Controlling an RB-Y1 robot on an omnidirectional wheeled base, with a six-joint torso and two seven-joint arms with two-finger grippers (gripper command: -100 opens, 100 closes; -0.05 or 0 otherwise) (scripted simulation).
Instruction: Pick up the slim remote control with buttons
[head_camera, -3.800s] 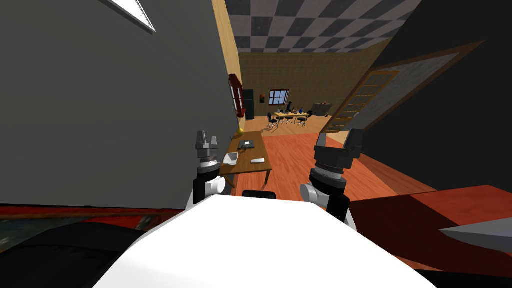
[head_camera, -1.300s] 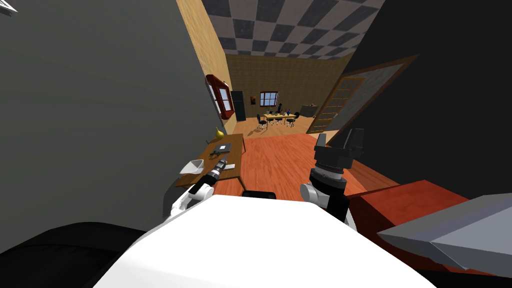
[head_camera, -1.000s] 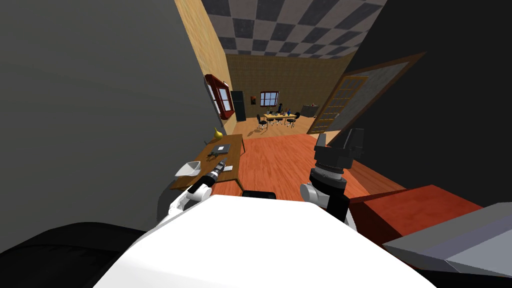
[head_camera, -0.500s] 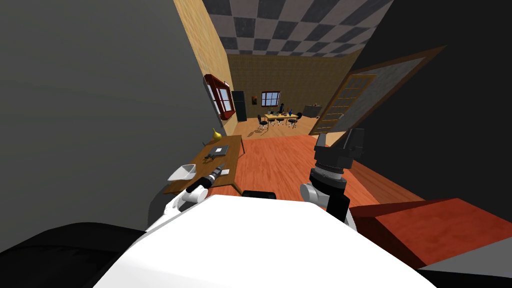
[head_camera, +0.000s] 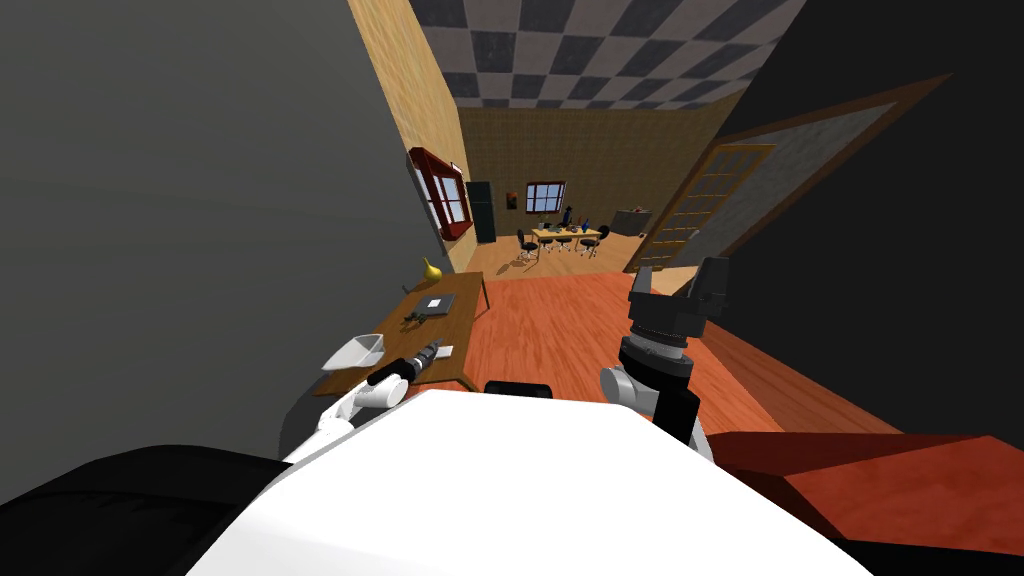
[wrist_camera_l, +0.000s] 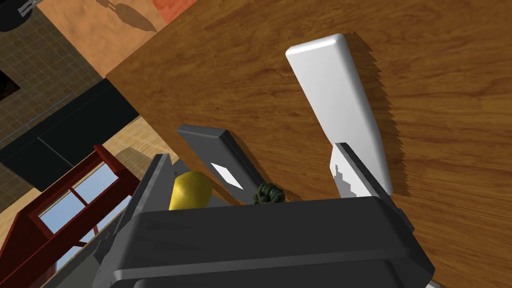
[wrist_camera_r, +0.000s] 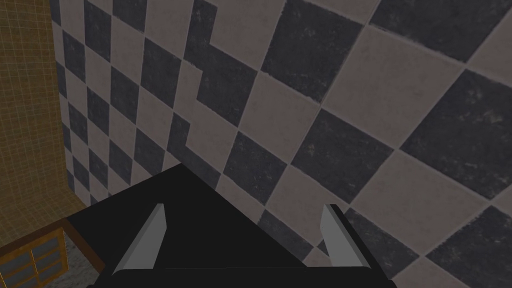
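Note:
The slim remote (wrist_camera_l: 340, 102) is a plain white bar lying flat on the brown wooden table (wrist_camera_l: 440, 60); no buttons show on it. My left gripper (wrist_camera_l: 252, 177) hovers open just above the table. One of its fingers (wrist_camera_l: 350, 172) overlaps the remote's near end, and the rest of the remote stretches away beyond that fingertip. In the head view the remote (head_camera: 445, 351) is a small white patch near the table's front edge, with the left gripper (head_camera: 430, 351) at it. My right gripper (head_camera: 680, 285) is raised at the right, open and empty.
A dark flat slab (wrist_camera_l: 217, 157) with a white patch, a dark green knotted thing (wrist_camera_l: 268, 194) and a yellow fruit (wrist_camera_l: 189, 190) lie farther along the table. A white bowl (head_camera: 352, 351) stands at its near left corner. A grey wall (head_camera: 200, 250) flanks the table, with red-brown floor (head_camera: 560, 330) to its right.
I have moved closer, so the table has slid toward the lower left. My left arm, upright a few seconds ago, now reaches forward and low over the remote. The right arm keeps its pose.

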